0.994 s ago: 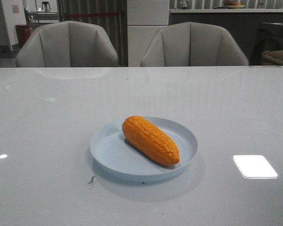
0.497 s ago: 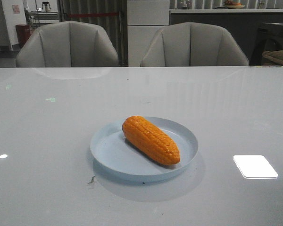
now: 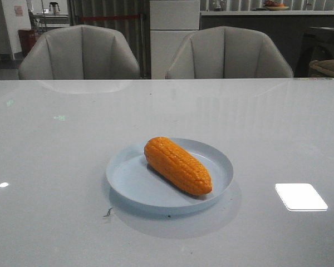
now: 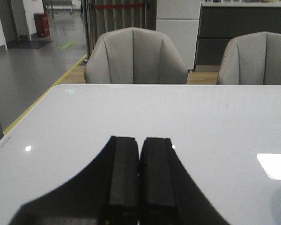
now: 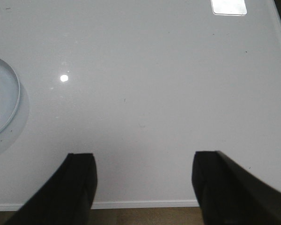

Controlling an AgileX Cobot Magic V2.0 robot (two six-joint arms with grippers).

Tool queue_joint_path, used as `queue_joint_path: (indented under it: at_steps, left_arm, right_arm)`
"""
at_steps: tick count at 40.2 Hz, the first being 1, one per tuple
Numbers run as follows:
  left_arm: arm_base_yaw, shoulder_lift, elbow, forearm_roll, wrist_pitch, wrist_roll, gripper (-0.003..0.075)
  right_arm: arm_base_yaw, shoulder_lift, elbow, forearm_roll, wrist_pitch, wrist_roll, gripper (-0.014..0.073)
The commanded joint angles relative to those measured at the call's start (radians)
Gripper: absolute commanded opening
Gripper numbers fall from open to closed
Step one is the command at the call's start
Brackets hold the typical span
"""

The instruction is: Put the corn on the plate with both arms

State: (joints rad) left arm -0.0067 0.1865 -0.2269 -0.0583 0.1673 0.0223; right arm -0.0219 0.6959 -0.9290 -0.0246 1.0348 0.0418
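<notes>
Room: two grey padded chairs (image 3: pixel 80 53) stand behind a glossy white worktop (image 3: pixel 55 167), with dark cabinets beyond.
Plate: the round, shallow, pale blue plate (image 3: pixel 128 183) sits near the middle of the worktop.
Corn: the orange toy corn cob with bumpy kernels (image 3: pixel 177 165) lies inside the plate, slanted, its tapered end toward the camera and to the right.
Left claw: the black left claw (image 4: pixel 139 176) has its fingers pressed together with nothing between them, hovering over bare worktop.
Right claw: the black right claw (image 5: pixel 143 185) is spread wide and empty near the worktop's edge; the plate's rim shows off to one side.
Change: only the left claw has shifted over the last second; corn and plate sit exactly as before, and neither arm enters the front view.
Meaning: the placing looks finished, both arms apparently pulled back.
</notes>
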Motion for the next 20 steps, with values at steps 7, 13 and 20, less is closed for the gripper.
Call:
queue_joint_path:
  at_steps: [7, 13, 20]
  left_arm:
    - [0.001, -0.207, 0.208, -0.016, -0.219, -0.069, 0.009]
    - [-0.023, -0.2, 0.236, 0.011, -0.148, -0.142, 0.009]
    - [-0.047, -0.206, 0.236, 0.003, -0.135, -0.142, 0.009]
  right_arm:
    - [-0.006, -0.002, -0.022, -0.004, -0.068, -0.008, 0.0542]
    - [-0.006, -0.001, -0.022, -0.004, -0.054, -0.008, 0.0542]
    - [-0.006, -0.001, -0.022, -0.004, -0.048, -0.008, 0.0542]
